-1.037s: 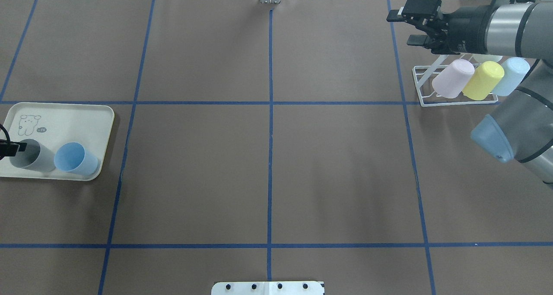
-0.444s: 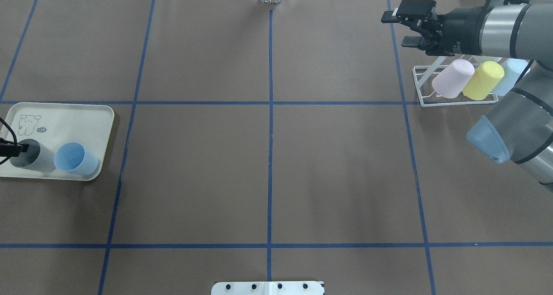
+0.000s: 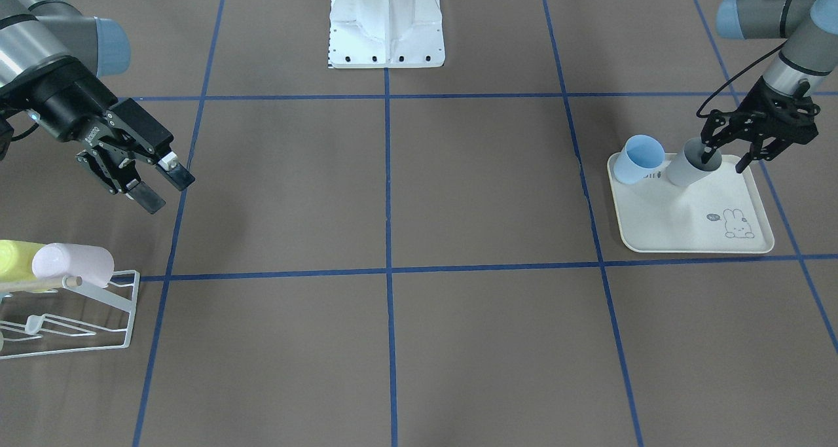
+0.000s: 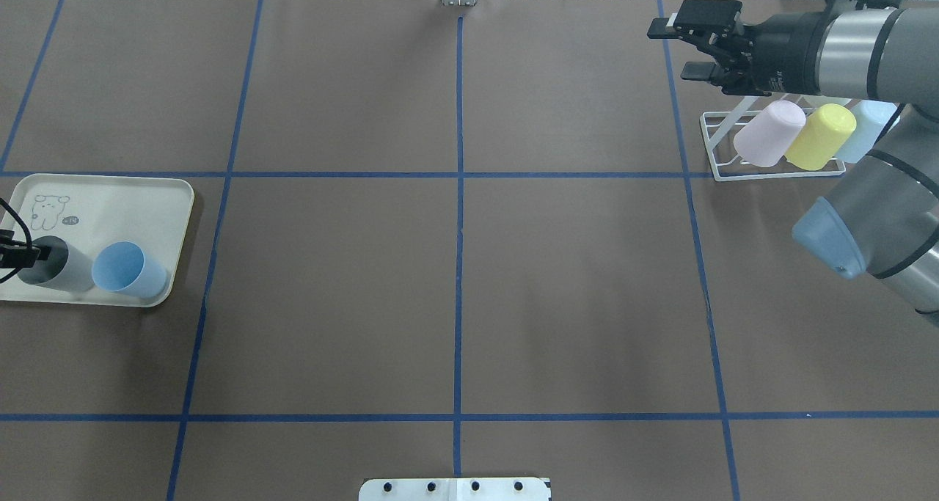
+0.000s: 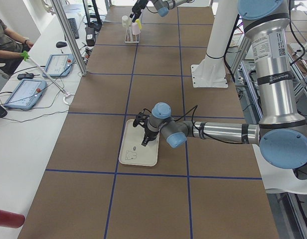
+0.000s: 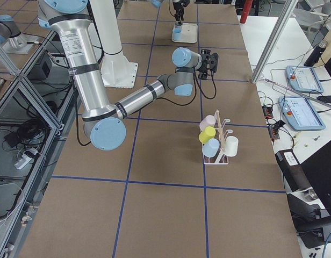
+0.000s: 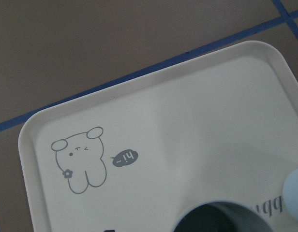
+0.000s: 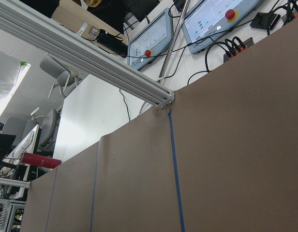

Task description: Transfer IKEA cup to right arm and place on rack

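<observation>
Brown matting crossed by blue tape is being shown from the front. On it the grey cup point(image 3: 687, 169) is standing on the cream tray point(image 3: 687, 228), just beside a blue cup point(image 3: 638, 159). Its wall is being straddled by the left gripper point(image 3: 725, 159), with the fingers spread, one inside the rim and one outside. The right gripper point(image 3: 162, 188) is being held spread and empty near the rack point(image 3: 129, 309).

From overhead, the left gripper is being cropped at the frame's edge, so that straddle is being hidden. In the left wrist view only the rim and the tray's print are being caught, with no fingers.

A slip is probably being risked by a one-wall pinch: the cup could swing during handover, or the blue cup could be knocked.
</observation>
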Motion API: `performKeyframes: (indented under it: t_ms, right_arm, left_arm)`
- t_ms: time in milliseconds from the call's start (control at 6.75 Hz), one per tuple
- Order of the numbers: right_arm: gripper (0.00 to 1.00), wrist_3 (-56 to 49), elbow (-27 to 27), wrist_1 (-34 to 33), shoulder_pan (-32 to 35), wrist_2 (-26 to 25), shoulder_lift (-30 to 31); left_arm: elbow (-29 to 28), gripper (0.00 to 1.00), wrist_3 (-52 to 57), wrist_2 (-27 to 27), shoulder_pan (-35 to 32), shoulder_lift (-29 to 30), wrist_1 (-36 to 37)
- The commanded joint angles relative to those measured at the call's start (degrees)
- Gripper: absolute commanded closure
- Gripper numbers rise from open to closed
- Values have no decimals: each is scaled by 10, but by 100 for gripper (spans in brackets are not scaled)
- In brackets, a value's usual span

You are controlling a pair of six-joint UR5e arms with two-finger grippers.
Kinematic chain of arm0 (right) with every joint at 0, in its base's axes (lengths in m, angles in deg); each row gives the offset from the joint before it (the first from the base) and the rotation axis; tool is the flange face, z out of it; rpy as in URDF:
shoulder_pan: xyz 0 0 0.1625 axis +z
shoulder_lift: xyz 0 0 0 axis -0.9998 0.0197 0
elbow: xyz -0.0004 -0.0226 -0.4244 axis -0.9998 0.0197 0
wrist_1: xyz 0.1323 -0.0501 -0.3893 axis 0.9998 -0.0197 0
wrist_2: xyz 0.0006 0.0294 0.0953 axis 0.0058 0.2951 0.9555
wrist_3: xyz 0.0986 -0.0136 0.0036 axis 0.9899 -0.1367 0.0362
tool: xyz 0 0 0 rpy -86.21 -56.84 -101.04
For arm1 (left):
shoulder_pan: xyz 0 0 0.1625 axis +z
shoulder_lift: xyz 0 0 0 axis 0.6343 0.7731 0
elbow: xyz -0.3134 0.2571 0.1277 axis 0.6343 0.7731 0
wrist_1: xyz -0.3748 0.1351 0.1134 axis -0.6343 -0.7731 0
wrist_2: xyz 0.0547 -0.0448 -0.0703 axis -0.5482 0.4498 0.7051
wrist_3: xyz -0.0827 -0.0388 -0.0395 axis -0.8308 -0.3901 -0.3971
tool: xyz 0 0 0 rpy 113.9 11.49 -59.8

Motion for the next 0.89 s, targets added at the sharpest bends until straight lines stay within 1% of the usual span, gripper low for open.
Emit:
performKeyframes:
  t_ms: [0,148,296,444,593,741]
  right_arm:
    - [0,6,2,9,0,0,0]
    - [0,6,1,9,0,0,0]
    - [0,6,2,9,0,0,0]
    - [0,5,2,9,0,0,0]
    - [0,5,2,9,0,0,0]
    - [0,6,1,9,0,0,0]
  left_arm:
    - [-6,40,0,1,2,4,-1]
    - [-18,45,0,1,2,13,-1]
    - [-25,47,0,1,3,23,-1]
    - [-25,55,0,2,3,23,-1]
    - [-25,79,5,2,2,22,0]
    - [-24,100,37,14,1,19,6]
